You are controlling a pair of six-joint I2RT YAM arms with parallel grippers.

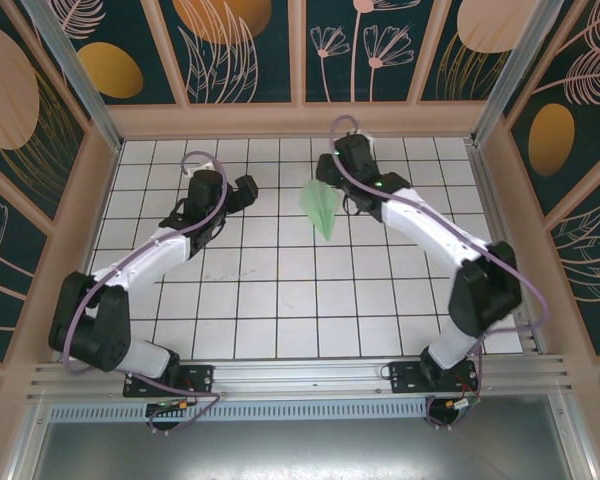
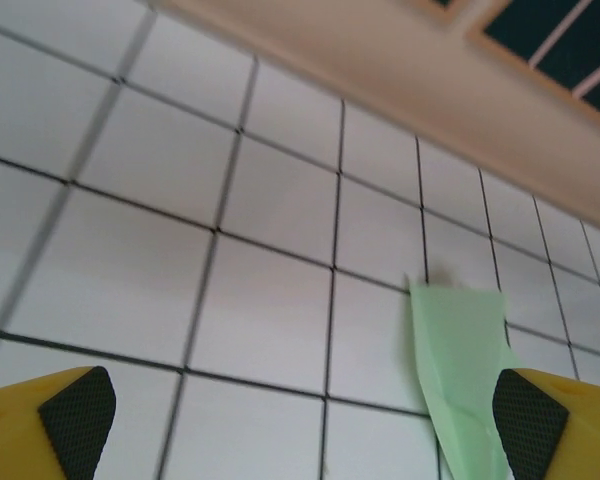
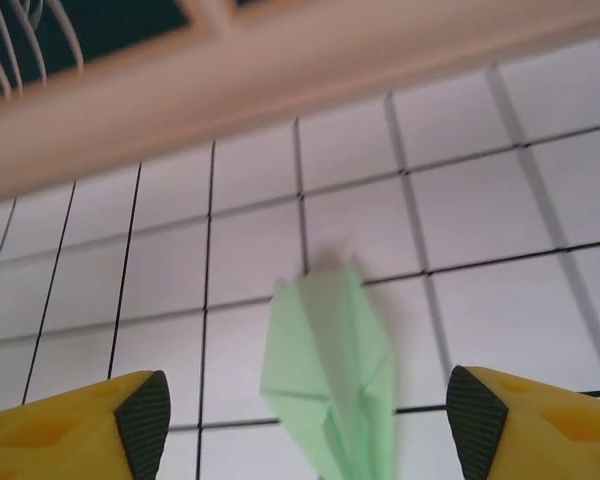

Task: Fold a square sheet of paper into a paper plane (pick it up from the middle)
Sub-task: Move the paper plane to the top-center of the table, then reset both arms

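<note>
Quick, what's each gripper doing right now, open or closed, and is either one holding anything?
Left gripper: open, holding nothing.
Right gripper: open; the paper plane lies on the table, well below its fingers, not gripped.

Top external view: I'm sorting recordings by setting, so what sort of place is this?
Probably a purpose-built robot test cell: a white grid-tiled table boxed in by patterned wall panels, with the left arm and right arm bolted to a rail at its near edge.
</note>
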